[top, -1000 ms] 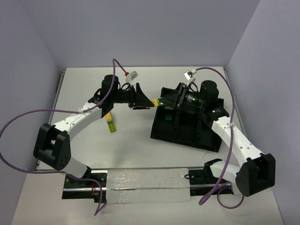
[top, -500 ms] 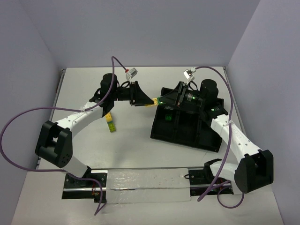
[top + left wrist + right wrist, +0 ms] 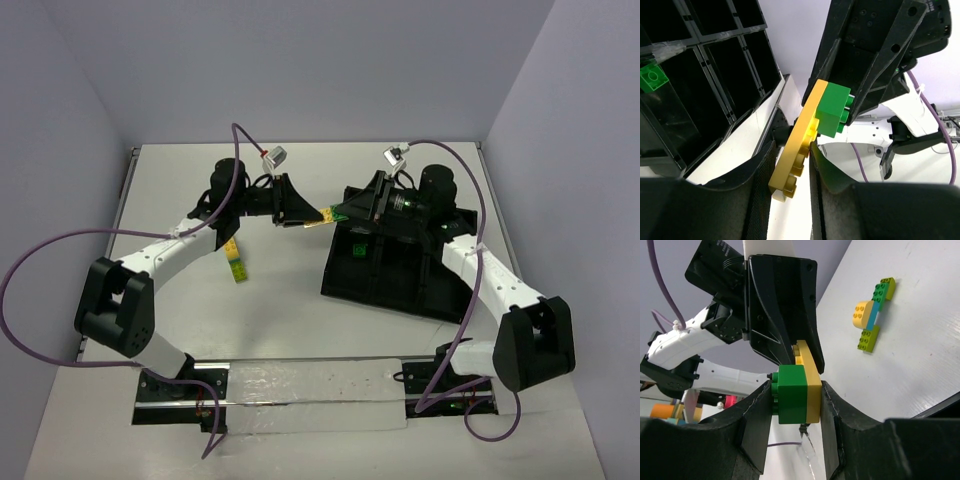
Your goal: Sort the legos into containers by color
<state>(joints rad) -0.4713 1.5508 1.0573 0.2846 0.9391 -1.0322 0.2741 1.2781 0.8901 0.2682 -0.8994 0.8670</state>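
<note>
A long yellow lego plate (image 3: 799,137) with a green lego brick (image 3: 834,111) stuck on one end hangs in the air between the two arms (image 3: 330,213). My left gripper (image 3: 790,175) is shut on the bare end of the yellow plate. My right gripper (image 3: 796,392) is shut across the green brick (image 3: 791,394) and the yellow plate (image 3: 813,390) behind it. The black tray of containers (image 3: 400,285) lies under the right arm. One green lego (image 3: 360,250) sits in a near-left compartment and shows again in the left wrist view (image 3: 652,77).
A joined cluster of lime, green, light blue and yellow legos (image 3: 237,262) lies on the white table left of the tray, and the right wrist view shows that cluster (image 3: 872,310) too. Purple cables loop over both arms.
My left gripper has closed on the yellow plate. Both grippers have shifted slightly left and back with the joined piece between them.
</note>
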